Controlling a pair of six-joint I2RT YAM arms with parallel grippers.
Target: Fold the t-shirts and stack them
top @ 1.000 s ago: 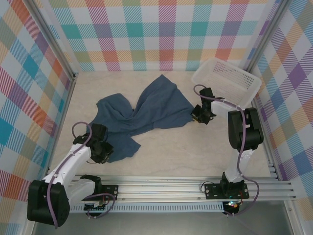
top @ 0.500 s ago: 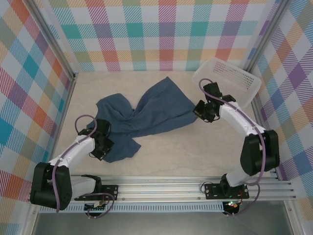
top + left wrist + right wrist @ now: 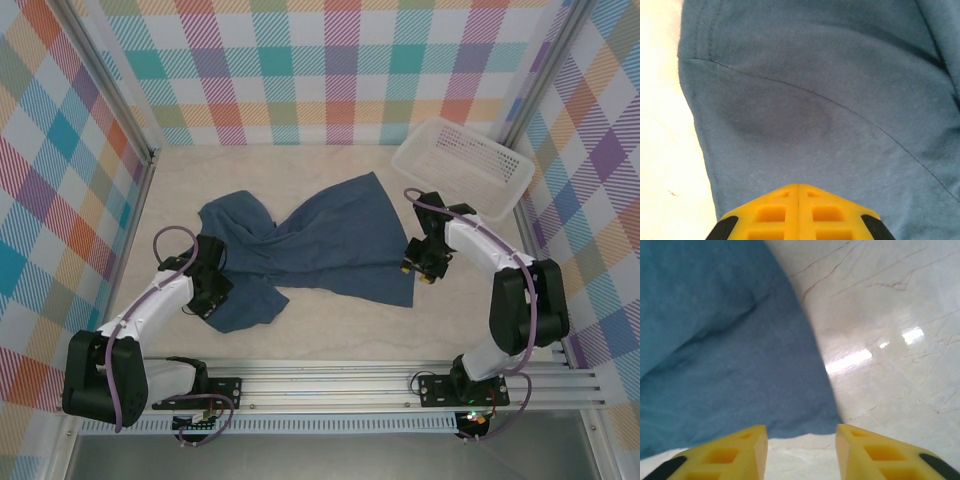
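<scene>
Tabletop (image 3: 340,330), pale marble between plaid walls (image 3: 340,70), bears t-shirt (image 3: 330,240); left tool (image 3: 799,195) is closed above it, right tool (image 3: 801,432) gapes.

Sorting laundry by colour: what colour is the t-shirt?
The t-shirt is plain dark teal-blue, best in the top external view.

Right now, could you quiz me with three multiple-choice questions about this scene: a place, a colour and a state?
1. Where does the white perforated plastic basket stand? A near left corner B far right corner C table's middle
2. What colour is the soft cotton t-shirt? A red B dark teal-blue C white
3. How do the yellow fingers of the right gripper stand? A apart B clamped on the basket C pressed together
Answers: B, it sits back right; B, plain blue cloth; A, a gap shows between them.
</scene>
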